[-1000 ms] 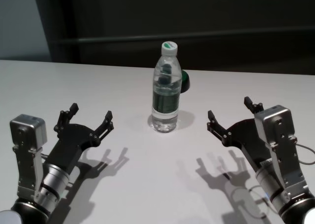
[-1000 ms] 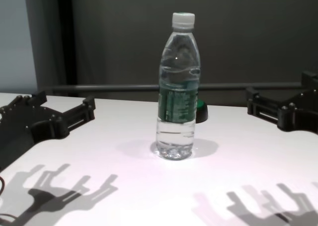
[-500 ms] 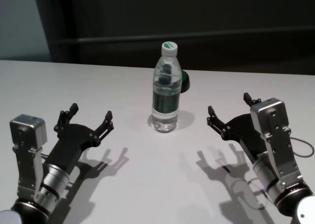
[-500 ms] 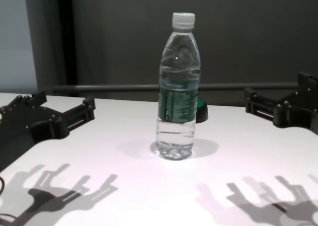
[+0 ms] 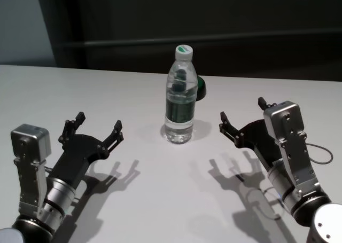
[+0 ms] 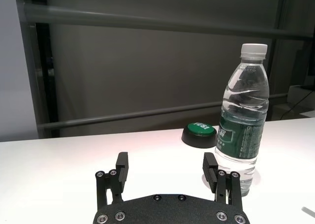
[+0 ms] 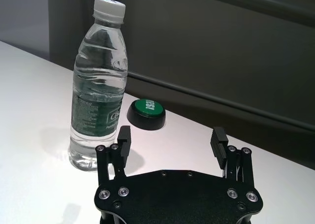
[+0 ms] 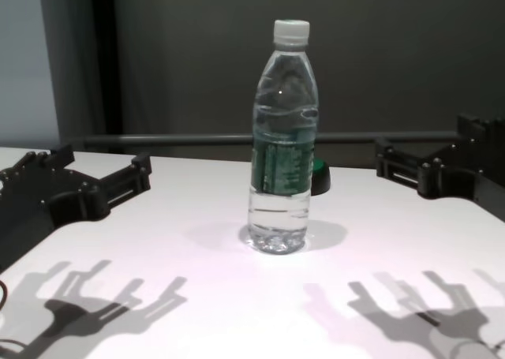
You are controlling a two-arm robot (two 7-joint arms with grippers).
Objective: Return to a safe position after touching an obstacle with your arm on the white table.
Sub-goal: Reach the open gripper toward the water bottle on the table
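Note:
The obstacle, a clear water bottle (image 5: 180, 99) with a white cap and dark green label, stands upright near the middle of the white table (image 5: 160, 200). My right gripper (image 5: 242, 108) hovers open to the right of the bottle, apart from it and holding nothing. My left gripper (image 5: 99, 121) is parked open at the left, well short of the bottle. The bottle (image 7: 98, 91) shows beyond one finger of the right gripper (image 7: 171, 133), with a gap between them. From the left gripper (image 6: 166, 160), the bottle (image 6: 243, 130) stands past one finger.
A small black-based button with a green top (image 5: 200, 88) sits just behind and to the right of the bottle. The table's far edge runs behind it against a dark wall with a rail. A thin cable loops beside the right forearm (image 5: 320, 155).
My right gripper has moved left and forward, closer to the bottle, still open. The left arm and the bottle have not moved.

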